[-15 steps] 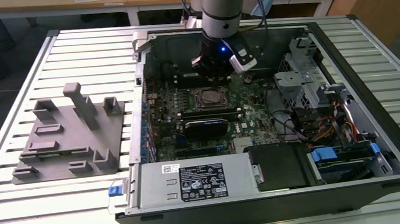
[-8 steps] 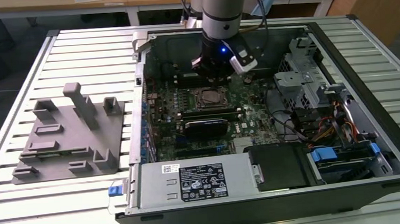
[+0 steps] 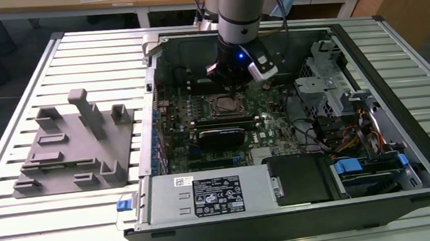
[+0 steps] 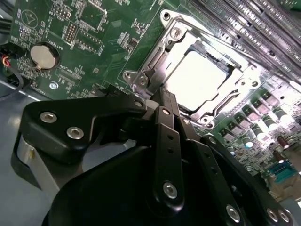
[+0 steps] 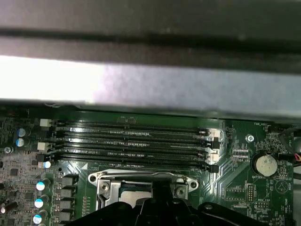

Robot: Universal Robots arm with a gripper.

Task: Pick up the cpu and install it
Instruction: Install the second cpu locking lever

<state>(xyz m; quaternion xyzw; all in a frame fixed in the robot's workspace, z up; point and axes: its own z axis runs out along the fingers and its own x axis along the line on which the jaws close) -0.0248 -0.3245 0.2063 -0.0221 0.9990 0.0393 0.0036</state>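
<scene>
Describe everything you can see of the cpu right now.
The cpu is a small flat square chip with a pale silver-white metal top that glares under the light. It lies flat inside the metal socket frame on the green motherboard, beside the memory slots. The hand's closed black fingertips hover at its edge; contact cannot be told. In the exterior view it sits below the arm.

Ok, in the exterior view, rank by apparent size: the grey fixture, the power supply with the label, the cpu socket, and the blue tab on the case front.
1. Grey fixture.
2. Power supply.
3. Cpu socket.
4. Blue tab.
</scene>
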